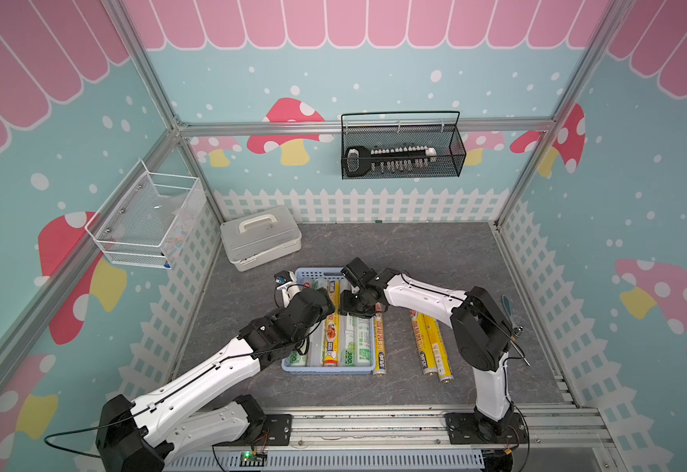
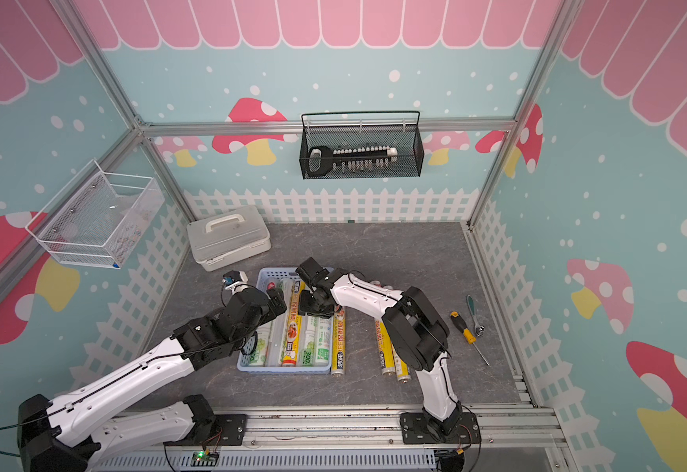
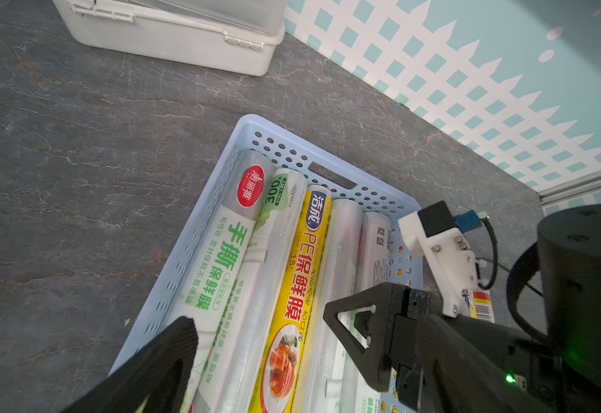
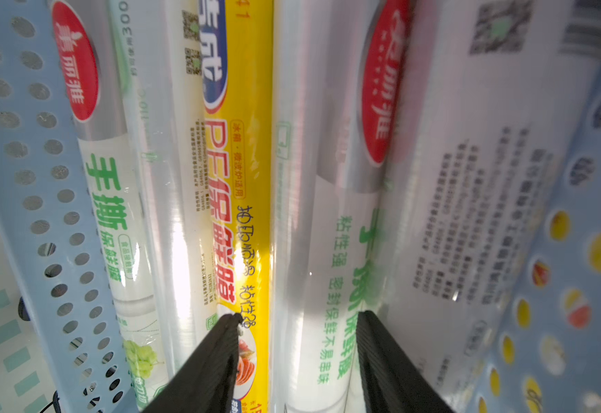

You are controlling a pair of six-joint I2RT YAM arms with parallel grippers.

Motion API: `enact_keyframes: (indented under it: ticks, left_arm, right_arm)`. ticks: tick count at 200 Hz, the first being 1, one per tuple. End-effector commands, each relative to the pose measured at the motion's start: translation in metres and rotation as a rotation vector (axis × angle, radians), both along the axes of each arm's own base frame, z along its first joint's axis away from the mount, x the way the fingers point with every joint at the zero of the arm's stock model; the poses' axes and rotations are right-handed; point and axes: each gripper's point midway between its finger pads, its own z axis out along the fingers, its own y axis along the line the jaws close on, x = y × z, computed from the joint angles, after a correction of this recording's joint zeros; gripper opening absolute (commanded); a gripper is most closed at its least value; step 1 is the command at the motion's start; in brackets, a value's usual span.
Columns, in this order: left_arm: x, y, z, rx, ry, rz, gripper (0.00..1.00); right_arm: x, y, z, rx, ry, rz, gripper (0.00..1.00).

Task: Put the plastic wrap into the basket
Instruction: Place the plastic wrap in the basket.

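In the blue basket [image 3: 191,243]: five plastic wrap rolls [image 3: 302,264]. On the table [image 1: 415,253]: three yellow rolls [image 1: 427,347], one just beside it. Two grippers: left gripper [image 3: 256,318] spread wide, empty; right gripper [image 4: 299,316] parted astride a silvery-white roll [image 4: 309,214].

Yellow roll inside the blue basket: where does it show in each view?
In a top view: the yellow roll lies lengthwise in the middle of the basket.
In a top view: the yellow roll, also mid-basket.
Left wrist: the yellow roll between silvery rolls.
Right wrist: the yellow roll close up, between silvery rolls.
Shared landmark: the basket's blue wall.
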Motion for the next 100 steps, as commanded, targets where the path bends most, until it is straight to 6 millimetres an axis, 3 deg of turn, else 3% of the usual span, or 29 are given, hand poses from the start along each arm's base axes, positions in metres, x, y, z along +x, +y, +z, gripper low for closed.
enact_keyframes:
  ticks: [1, 46, 49, 60, 100]
  left_arm:
    - [0.002, -0.001, 0.006, -0.008, 0.001, -0.001, 0.99]
    - [0.003, -0.004, 0.008, -0.015, 0.001, -0.010, 0.99]
    - [0.003, -0.005, 0.008, -0.015, 0.002, -0.012, 0.99]
    - [0.004, -0.007, 0.009, -0.015, 0.003, -0.019, 0.99]
    - [0.010, -0.032, 0.012, -0.045, 0.008, -0.118, 0.99]
  right_arm:
    - [-0.001, -0.001, 0.022, 0.004, -0.052, 0.016, 0.54]
    - [0.002, 0.001, 0.040, 0.028, -0.105, 0.048, 0.48]
    - [0.002, -0.001, 0.053, 0.043, -0.129, 0.048, 0.48]
    - [0.002, -0.005, 0.063, 0.044, -0.160, 0.050, 0.48]
    - [0.008, -0.044, 0.099, -0.020, -0.324, -0.003, 0.48]
